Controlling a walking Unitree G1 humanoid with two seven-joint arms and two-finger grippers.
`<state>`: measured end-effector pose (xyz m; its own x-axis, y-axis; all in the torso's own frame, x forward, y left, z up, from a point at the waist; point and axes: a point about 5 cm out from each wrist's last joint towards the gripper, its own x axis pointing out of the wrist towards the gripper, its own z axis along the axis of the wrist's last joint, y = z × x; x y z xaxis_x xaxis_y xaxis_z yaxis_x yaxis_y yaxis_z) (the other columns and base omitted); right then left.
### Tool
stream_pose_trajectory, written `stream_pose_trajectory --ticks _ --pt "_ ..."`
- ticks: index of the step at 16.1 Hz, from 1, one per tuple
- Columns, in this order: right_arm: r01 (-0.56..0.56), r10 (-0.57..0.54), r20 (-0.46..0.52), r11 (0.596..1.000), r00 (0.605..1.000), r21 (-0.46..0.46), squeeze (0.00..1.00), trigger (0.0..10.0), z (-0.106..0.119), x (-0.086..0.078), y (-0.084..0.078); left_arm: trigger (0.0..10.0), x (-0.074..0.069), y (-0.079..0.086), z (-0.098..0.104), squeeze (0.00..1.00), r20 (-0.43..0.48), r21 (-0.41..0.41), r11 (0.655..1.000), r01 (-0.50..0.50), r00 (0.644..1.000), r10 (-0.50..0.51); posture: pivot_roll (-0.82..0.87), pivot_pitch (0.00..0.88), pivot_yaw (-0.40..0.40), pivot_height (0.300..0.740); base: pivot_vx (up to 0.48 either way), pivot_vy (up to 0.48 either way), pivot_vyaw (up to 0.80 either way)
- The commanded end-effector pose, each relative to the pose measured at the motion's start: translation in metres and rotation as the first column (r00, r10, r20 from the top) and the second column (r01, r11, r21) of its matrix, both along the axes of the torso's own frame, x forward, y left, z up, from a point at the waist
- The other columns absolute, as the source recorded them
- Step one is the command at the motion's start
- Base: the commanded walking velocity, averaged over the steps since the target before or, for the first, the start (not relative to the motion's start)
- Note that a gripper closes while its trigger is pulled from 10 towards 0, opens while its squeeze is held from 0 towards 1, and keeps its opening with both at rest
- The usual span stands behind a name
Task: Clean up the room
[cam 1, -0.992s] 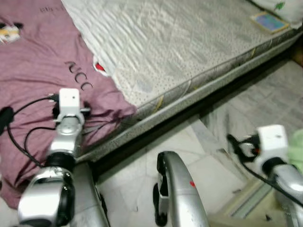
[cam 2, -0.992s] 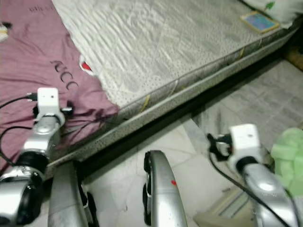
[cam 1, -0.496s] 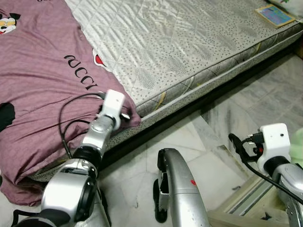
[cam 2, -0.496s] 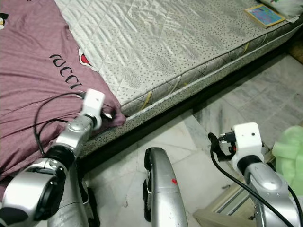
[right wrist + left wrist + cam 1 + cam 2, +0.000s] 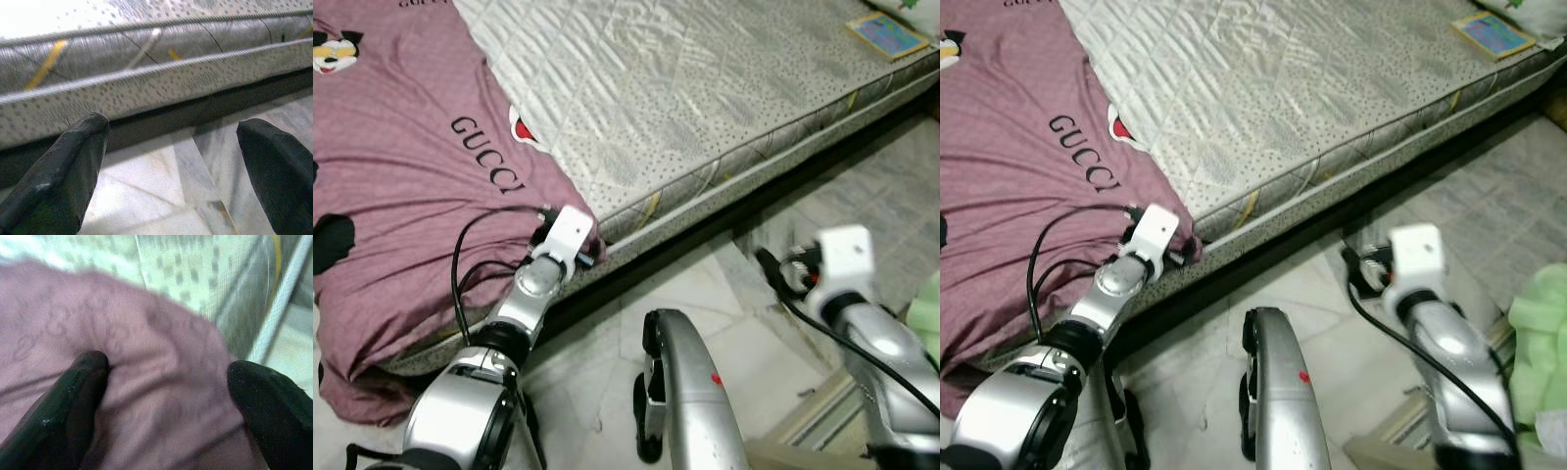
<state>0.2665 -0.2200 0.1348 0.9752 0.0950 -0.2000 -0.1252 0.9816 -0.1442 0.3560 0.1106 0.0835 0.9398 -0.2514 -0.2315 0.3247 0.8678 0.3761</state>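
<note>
The left hand [image 5: 166, 391] presses into the maroon blanket [image 5: 401, 196] at the corner that hangs over the edge of the mattress [image 5: 705, 88], its two fingers [image 5: 63, 406] spread wide with a fold of cloth bulging between them (the tips touch the fabric, but nothing is pinched). Half a second ago that wrist sat a little higher on the blanket; it has since slid down toward the corner. The right hand [image 5: 171, 171], also wide open and holding nothing, hangs over the marble floor [image 5: 1302, 284] facing the mattress side; its wrist has swung inward from where it was. A small book [image 5: 891, 34] lies at the far mattress corner.
</note>
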Motion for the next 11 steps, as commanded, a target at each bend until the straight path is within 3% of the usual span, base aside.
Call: stream_pose_trajectory --ticks 1,3,7,8,9,11 --pt "0.009 -0.009 0.005 1.000 1.000 0.006 0.00 10.0 -0.003 0.003 0.002 10.0 0.004 0.001 0.014 0.00 0.092 0.009 1.000 -0.011 0.996 0.010 -0.21 0.119 -0.070 0.536 0.000 0.000 0.00" --pt "-0.013 0.011 0.050 0.999 0.999 0.042 0.00 10.0 -0.001 0.017 0.018 10.0 0.005 0.016 0.040 0.00 0.248 -0.013 0.997 -0.073 0.966 0.074 -0.19 0.084 -0.057 0.536 0.000 0.000 0.00" --pt "-0.045 0.036 0.094 0.994 0.995 0.101 0.00 10.0 -0.004 0.038 0.042 10.0 -0.009 0.042 0.068 0.00 0.416 -0.070 0.982 -0.174 0.890 0.188 -0.12 0.013 -0.034 0.536 0.000 0.000 0.00" --pt "-0.054 0.039 0.117 0.989 0.992 0.134 0.00 10.0 -0.003 0.048 0.053 10.0 -0.021 0.060 0.077 0.00 0.452 -0.144 0.948 -0.284 0.833 0.318 -0.09 0.000 -0.026 0.536 0.000 0.000 0.00" --pt "-0.057 0.038 0.125 0.987 0.991 0.147 0.00 10.0 -0.002 0.054 0.058 10.0 -0.028 0.071 0.079 0.00 0.453 -0.195 0.922 -0.336 0.802 0.388 -0.08 0.000 -0.021 0.536 0.000 0.000 0.00" --pt "-0.074 0.048 0.141 0.980 0.989 0.184 0.00 10.0 -0.003 0.067 0.071 10.0 -0.058 0.095 0.075 0.00 0.451 -0.244 0.870 -0.430 0.743 0.494 -0.01 0.000 -0.008 0.536 0.000 0.000 0.00"
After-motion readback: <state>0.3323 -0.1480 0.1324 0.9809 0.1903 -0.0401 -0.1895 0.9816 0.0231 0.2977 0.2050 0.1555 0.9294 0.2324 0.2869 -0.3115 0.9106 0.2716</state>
